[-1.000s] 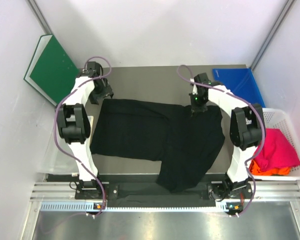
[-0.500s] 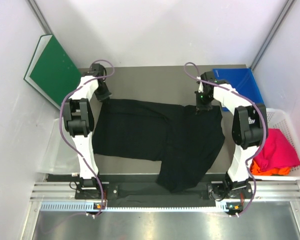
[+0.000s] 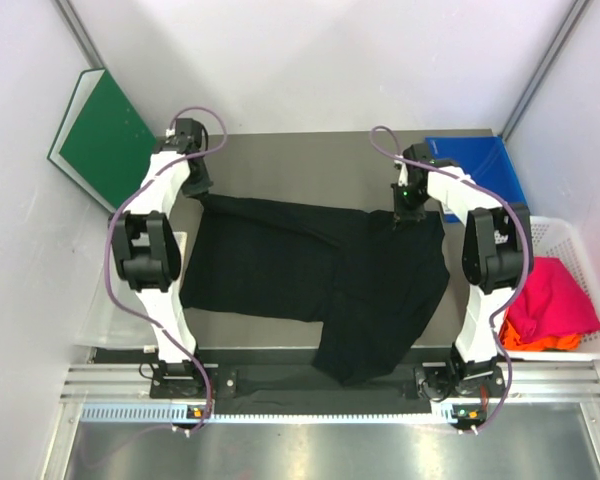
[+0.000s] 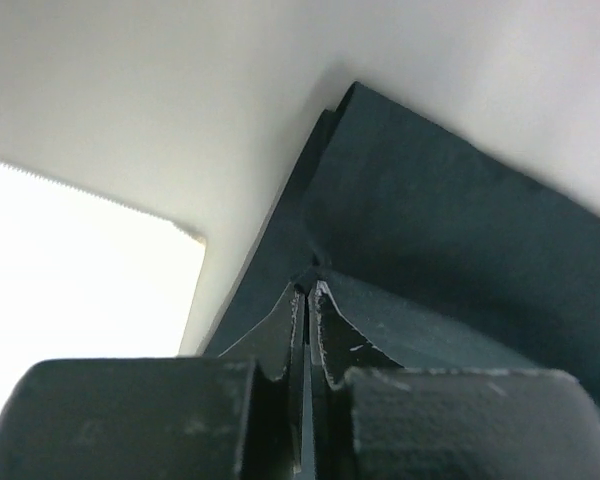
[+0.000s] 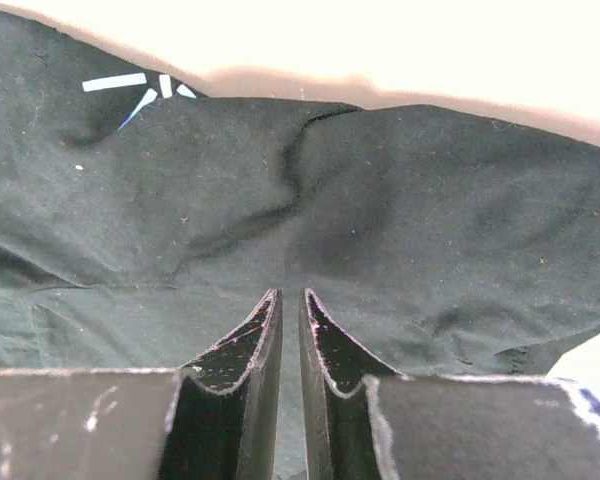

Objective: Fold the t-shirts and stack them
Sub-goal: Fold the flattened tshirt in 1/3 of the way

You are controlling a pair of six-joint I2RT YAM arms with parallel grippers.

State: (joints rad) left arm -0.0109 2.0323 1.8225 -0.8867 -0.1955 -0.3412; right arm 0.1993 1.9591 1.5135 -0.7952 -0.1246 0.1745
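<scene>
From above, a dark grey tabletop [image 3: 310,160] sits between pale walls [image 3: 310,60]. A green board [image 3: 105,140] leans at the far left and a blue folder [image 3: 480,165] lies at the far right. A white basket [image 3: 590,355] at the right edge holds a pink t-shirt [image 3: 555,295] over an orange t-shirt [image 3: 535,342]. The black t-shirt [image 3: 310,270] lies spread across the middle, its near part hanging over the front edge. The left claw [image 3: 200,190] is at its far left corner and the right claw [image 3: 405,215] at its far right edge.

The left wrist view shows the left claw [image 4: 308,298] pressed together on a raised peak of the black t-shirt [image 4: 460,250].

The right wrist view shows the right claw [image 5: 290,300] nearly together, empty above the black t-shirt [image 5: 430,200].

A second ago the left claw stood apart over a flat corner; now it is clamped and that corner is drawn into a point. The right arm has shifted slightly to the right.
</scene>
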